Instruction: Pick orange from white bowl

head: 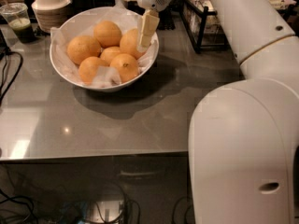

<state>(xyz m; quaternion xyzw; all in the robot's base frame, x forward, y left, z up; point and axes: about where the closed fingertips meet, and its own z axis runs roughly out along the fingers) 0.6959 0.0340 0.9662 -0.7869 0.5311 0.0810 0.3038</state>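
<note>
The white bowl (60, 73), wide and lined with crinkled white paper, stands on the grey table at the upper left. It holds several oranges (84, 49). My gripper (145, 40) hangs down from the white arm over the bowl's right side. It is right at the rightmost orange (129, 44) and covers that orange's right flank. I cannot tell whether it touches the orange, but it does not hold it.
A stack of beige ribbed bowls (50, 8) and a plastic cup with a green drink (17, 21) stand behind the bowl at the left. A black wire rack (205, 24) is at the back right. Cables (7, 73) lie at the left edge. My bulky white arm (243, 143) fills the right foreground.
</note>
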